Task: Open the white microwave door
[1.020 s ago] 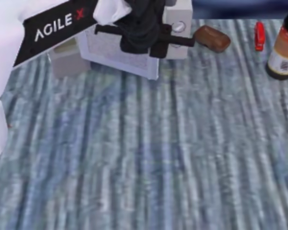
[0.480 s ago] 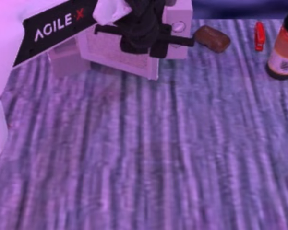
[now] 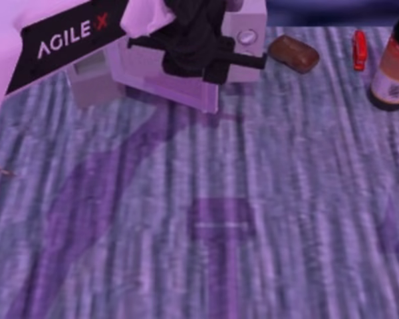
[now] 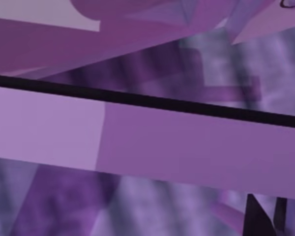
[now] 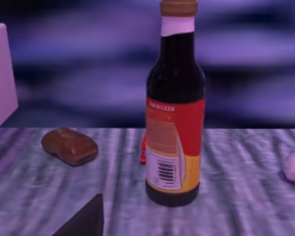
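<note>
Table (image 3: 253, 219) covered in streaked blue-grey cloth, task items bunched along the far edge. Left arm (image 3: 60, 40) reaching in from the top view's left, laid across the white microwave (image 3: 249, 30) at far left-centre — positioned, by judgement, to work the door from above. Door (image 3: 166, 86) at the microwave's front, swung partly out: free corner standing forward of the body toward the table's middle, so opening looks under way but not finished. Left gripper (image 3: 206, 56) directly over the door's upper edge, dark wrist hardware hiding the fingers; jaw state not determinable from the top view. Left wrist view filled by a pale door slab with a dark seam, too close to show contact or finger spacing. Smaller grey box (image 3: 93, 80) just beside the microwave, on its left, not involved. Right arm parked off the top view's right; right gripper (image 5: 81, 221) showing only a dark tip in its wrist view, fingers not readable. Sauce bottle (image 3: 392, 66) upright at far right, well apart from the door's swing. Brown block (image 3: 294, 53) near the microwave's right side — possible obstruction only if the body shifts. Red object (image 3: 360, 48) between block and bottle.
</note>
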Robot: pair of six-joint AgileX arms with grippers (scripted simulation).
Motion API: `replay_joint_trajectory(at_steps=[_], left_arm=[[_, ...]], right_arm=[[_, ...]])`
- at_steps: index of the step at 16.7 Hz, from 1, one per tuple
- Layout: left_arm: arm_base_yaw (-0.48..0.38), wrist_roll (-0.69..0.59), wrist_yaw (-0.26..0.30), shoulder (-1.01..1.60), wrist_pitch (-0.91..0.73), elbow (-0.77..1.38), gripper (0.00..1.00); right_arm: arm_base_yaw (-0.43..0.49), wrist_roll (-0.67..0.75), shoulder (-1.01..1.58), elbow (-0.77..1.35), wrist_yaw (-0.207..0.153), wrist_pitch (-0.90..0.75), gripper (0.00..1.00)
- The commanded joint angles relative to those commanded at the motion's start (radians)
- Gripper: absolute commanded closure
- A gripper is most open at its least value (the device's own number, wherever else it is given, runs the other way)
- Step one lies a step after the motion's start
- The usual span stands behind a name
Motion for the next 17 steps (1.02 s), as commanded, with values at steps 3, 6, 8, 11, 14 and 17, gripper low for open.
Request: replay_joint_trajectory(at_steps=[3, 6, 8, 11, 14, 17], left_arm=[[0.012, 0.054, 0.026, -0.043, 0.03, -0.068, 1.0], [0.015, 0.069, 0.034, -0.052, 0.036, -0.088, 1.0], [0.015, 0.069, 0.034, -0.052, 0.036, -0.088, 1.0], [0.015, 0.069, 0.034, -0.052, 0.036, -0.088, 1.0], [0.015, 0.069, 0.034, -0.052, 0.036, -0.088, 1.0], [0.015, 0.069, 0.034, -0.052, 0.036, -0.088, 1.0]], right_arm=[[0.0, 0.0, 0.0, 0.0, 0.0, 0.0, 0.0], [0.0, 0.0, 0.0, 0.0, 0.0, 0.0, 0.0], [0.0, 0.0, 0.0, 0.0, 0.0, 0.0, 0.0], [0.0, 0.0, 0.0, 0.0, 0.0, 0.0, 0.0], [0.0, 0.0, 0.0, 0.0, 0.0, 0.0, 0.0], [0.0, 0.0, 0.0, 0.0, 0.0, 0.0, 0.0]])
